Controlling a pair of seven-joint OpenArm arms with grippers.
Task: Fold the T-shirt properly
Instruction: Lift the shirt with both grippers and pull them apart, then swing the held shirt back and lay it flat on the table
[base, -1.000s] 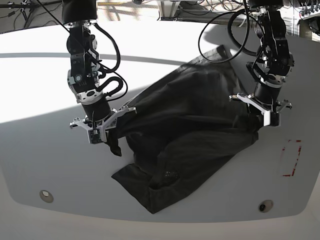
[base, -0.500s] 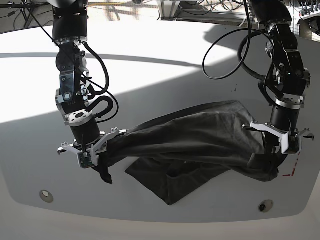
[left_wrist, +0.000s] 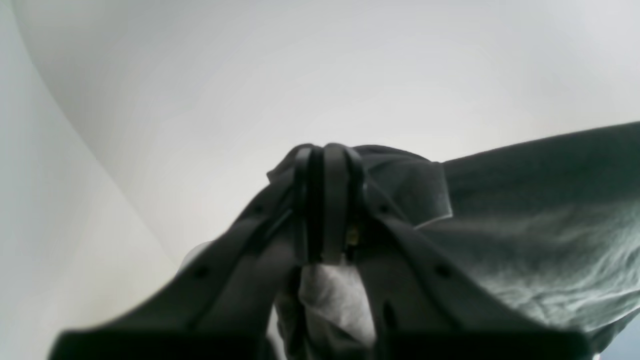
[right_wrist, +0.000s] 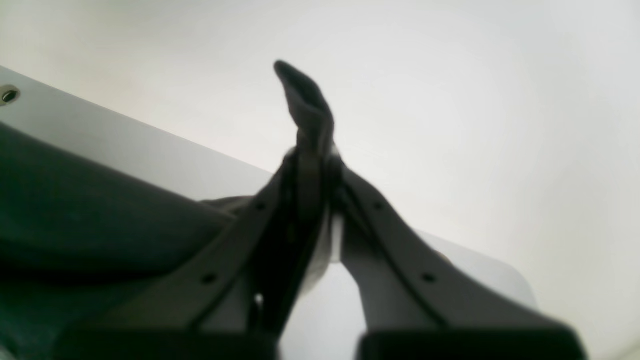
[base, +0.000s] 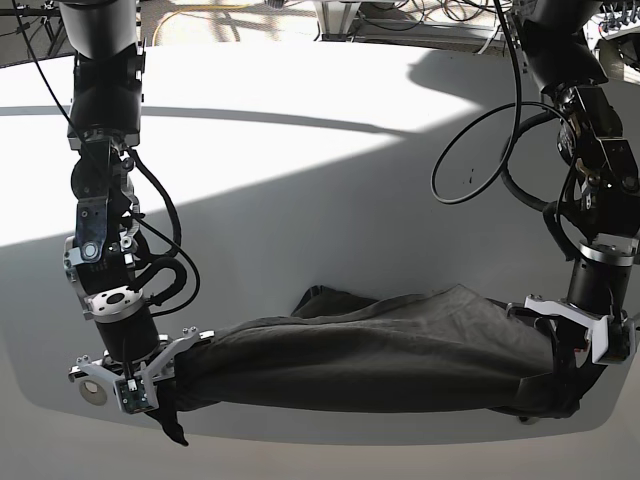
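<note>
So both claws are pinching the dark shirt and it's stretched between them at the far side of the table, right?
Not the far side. The base view shows the T-shirt stretched along the table's near edge, with the left gripper and right gripper pinching it.

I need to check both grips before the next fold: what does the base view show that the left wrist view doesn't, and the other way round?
Only the base view shows both arms at once: the right gripper and the left gripper each hold one end of the dark charcoal cloth T-shirt, stretched between them near the front edge of the white table.

Only the left wrist view shows the left gripper up close, its jaws shut on a bunched fold of cloth.

Both show the dark shirt over the white table.
</note>
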